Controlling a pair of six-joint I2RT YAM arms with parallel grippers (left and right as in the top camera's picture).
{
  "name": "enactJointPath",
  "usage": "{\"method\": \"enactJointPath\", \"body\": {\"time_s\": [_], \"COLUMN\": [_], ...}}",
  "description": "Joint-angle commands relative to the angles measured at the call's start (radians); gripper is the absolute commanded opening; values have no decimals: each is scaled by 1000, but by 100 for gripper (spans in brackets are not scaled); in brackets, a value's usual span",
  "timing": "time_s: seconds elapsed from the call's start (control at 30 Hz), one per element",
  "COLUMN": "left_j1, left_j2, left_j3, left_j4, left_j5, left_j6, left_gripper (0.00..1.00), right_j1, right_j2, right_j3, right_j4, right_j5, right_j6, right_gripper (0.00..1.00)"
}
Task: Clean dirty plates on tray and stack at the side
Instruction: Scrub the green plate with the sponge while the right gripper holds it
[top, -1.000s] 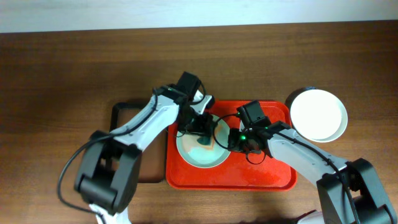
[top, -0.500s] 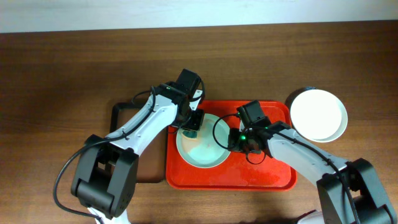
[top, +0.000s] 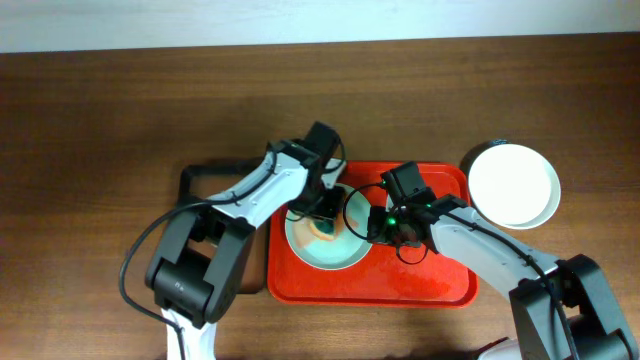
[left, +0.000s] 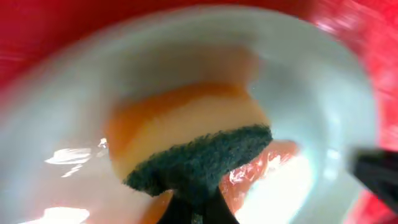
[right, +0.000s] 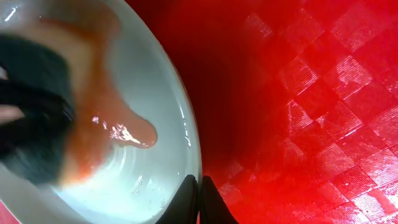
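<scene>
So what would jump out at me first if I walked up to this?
The bright red tray in the middle of the brown table grabs you first, with a pale plate on its left half. The left gripper presses a sponge into an orange smear on that plate, while the right gripper pinches the plate's rim. A white bowl sits just off the tray's upper right corner.

Before you, a pale mint plate (top: 312, 252) streaked orange-red lies on the glossy red tray (top: 430, 285), which is embossed in a checker pattern. Your sponge (left: 199, 165) shows dark green over orange. A white bowl (top: 512, 185) stands out against the wood-grain brown table (top: 100, 120).
</scene>
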Motion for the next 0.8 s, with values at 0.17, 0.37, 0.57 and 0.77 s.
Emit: {"method": "enactJointPath", "body": {"time_s": [0.17,0.37,0.57,0.77], "left_j1": [29,25,29,230], "left_j2": [-168,-72,3,-344], "left_j3": [-30,-126,-126,-92], "left_j4": [-5,93,29,-39], "left_j5": [-92,-199,136,86], "left_j6": [8,-84,-66,-52], "left_gripper": [0,0,0,0], "right_j1": [11,11,11,11], "right_j2": [8,8,8,8], "right_j3": [-5,-5,-5,-6], "right_j4": [7,7,7,7], "right_j5": [-10,-10,-10,-9], "right_j6": [-9,-9,-10,-10], "right_gripper": [4,4,4,4]}}
